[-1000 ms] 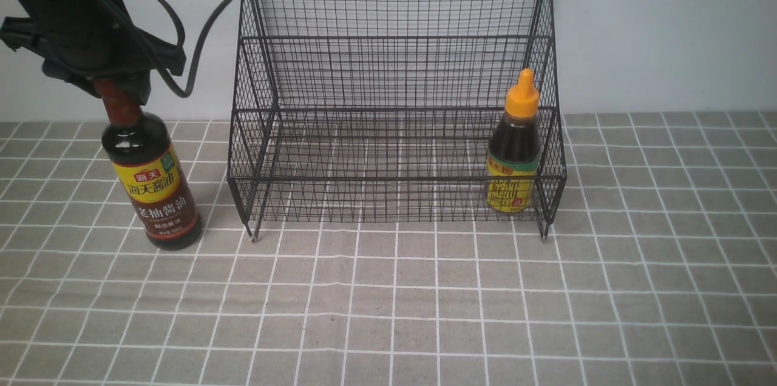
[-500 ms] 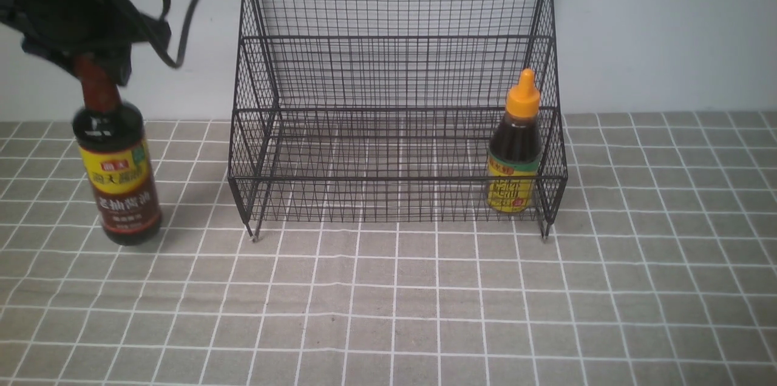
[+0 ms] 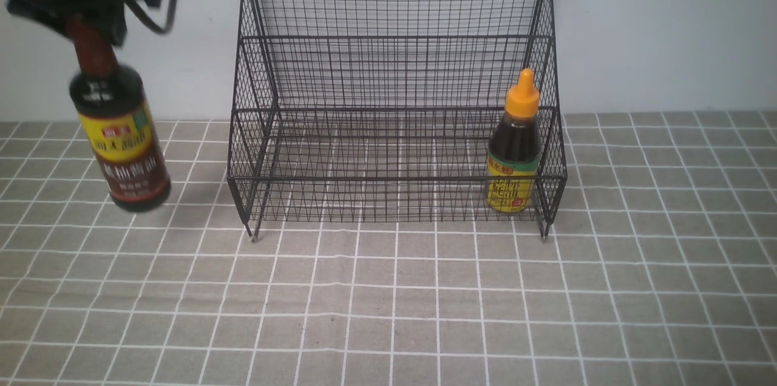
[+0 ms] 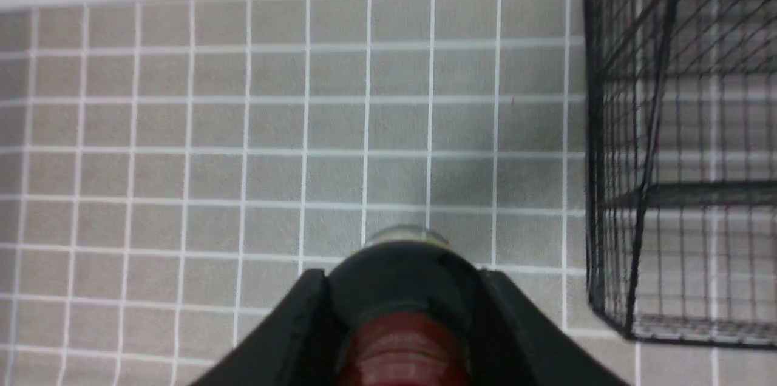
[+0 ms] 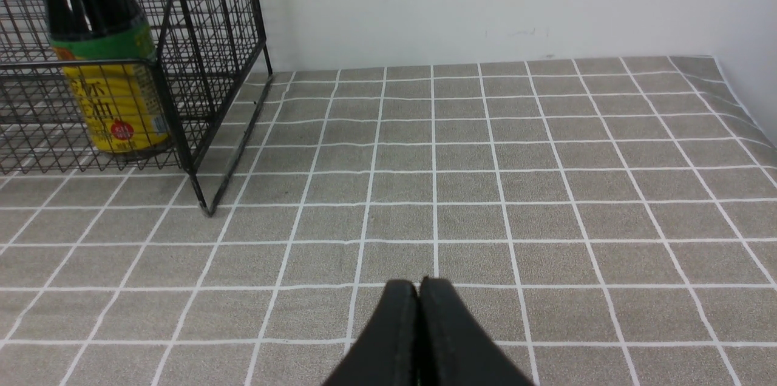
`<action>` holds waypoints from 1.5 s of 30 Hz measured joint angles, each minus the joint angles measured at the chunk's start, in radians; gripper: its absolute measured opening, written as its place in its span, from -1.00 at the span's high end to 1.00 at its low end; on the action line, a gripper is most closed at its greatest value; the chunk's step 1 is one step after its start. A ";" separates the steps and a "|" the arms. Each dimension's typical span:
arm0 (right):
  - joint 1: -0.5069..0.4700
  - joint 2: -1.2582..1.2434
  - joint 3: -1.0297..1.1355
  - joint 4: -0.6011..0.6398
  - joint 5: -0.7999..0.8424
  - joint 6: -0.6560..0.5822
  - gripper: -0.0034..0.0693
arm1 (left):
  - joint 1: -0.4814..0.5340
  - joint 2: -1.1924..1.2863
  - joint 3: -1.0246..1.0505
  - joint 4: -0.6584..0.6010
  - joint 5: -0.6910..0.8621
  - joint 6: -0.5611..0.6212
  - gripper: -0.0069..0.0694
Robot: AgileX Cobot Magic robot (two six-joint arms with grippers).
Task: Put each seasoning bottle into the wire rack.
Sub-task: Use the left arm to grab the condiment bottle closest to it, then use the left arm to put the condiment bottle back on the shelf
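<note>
In the front view, left of the black wire-mesh rack (image 3: 397, 178), the left pincer (image 3: 97, 25) pinched the tall dark brown-necked bottle (image 3: 121, 137); the short orange-nozzled bottle (image 3: 513, 152) stood inside the rack; in the right wrist view, the right pincer (image 5: 419, 283) was pressed together

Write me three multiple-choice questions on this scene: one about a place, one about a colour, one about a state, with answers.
1. Where is the short bottle?
A) Outside the rack
B) Inside the rack, toward its right end
C) Inside the rack, toward its left end

2. What colour is the short bottle's pointed top?
A) Orange
B) Blue
C) White

3. How is the tall bottle now?
A) Lying flat on the table
B) Standing in the rack
C) Gripped by its neck, tilted

Answers:
1 B: the short bottle sits behind the mesh near the right side of the rack.
2 A: its nozzle looks plainly orange.
3 C: the left gripper holds the tall bottle, which leans.
</note>
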 joint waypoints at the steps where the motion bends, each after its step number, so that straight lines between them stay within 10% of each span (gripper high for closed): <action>1: 0.000 0.000 0.000 0.000 0.000 0.000 0.94 | 0.000 -0.009 -0.028 0.000 0.000 0.000 0.11; 45: 0.000 0.000 0.000 0.000 0.000 0.000 0.94 | -0.051 0.147 -0.230 -0.475 -0.380 0.144 0.12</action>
